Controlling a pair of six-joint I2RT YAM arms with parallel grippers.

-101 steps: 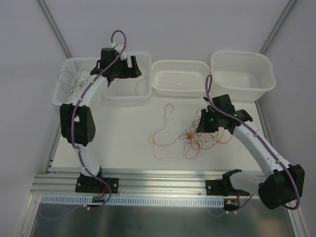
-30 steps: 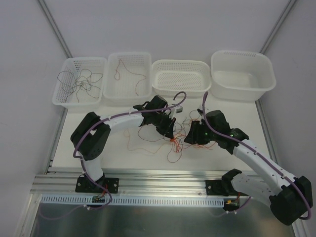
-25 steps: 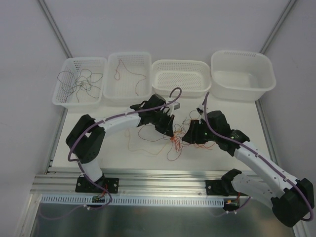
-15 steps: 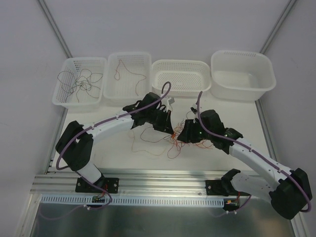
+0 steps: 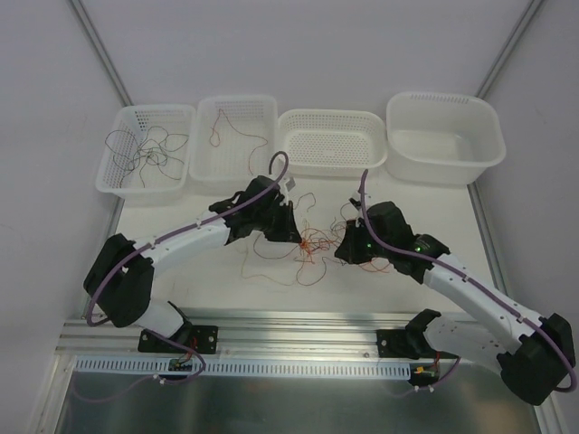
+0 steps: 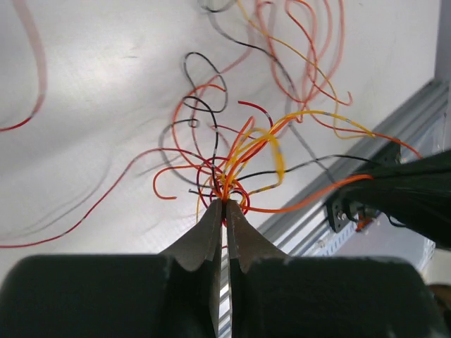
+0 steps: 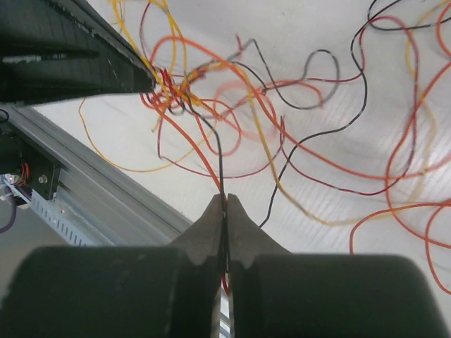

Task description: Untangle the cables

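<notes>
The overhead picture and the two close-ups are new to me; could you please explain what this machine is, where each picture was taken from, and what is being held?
You are looking at two white robot arms bolted at the near edge of a table. The wide picture comes from a fixed camera above and behind them. Each close-up comes from a camera on one wrist, looking along that arm's own two fingers. On the table lies a tangle of thin cables, red, orange, yellow and dark. The left gripper is shut on the knot where many strands meet. The right gripper is shut on a strand or two at the other side of the tangle. Four white baskets stand along the far edge; the two on the left hold thin wires.
</notes>
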